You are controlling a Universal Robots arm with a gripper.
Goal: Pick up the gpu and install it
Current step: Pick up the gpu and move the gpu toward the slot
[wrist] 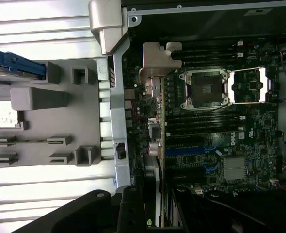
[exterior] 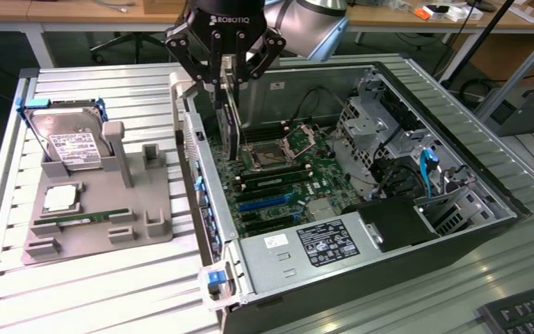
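At the exterior view's left, on slatted table (exterior: 91,292): grey fixture (exterior: 147,209) carrying hard drive (exterior: 70,145) upright in a blue bracket, memory stick (exterior: 86,218) flat in a low slot near the front. All well apart from the work.

Centre: gripper (exterior: 226,78) above rear wall (exterior: 197,174) of open case (exterior: 489,188), fingers clamped on top edge of gpu (exterior: 229,122). Card hanging vertical, edge-on, straight below the fingertips, lower end over the motherboard just inside the wall, beside CPU socket (exterior: 269,156). Not seated; contact between lower edge and board impossible to tell. From the wrist view, gpu (wrist: 153,92) seen as a narrow slat, grey metal bracket end close along the case wall.

Right of card: blue slots (exterior: 262,202) uncovered, nearer the power supply (exterior: 327,243). Further right, drive cage (exterior: 369,129) and blue cable (exterior: 427,167), well apart from card. Open room over the board between wall and cage; tightest margin on the wall side. Keyboard (exterior: 527,313) at near right corner, outside the case.
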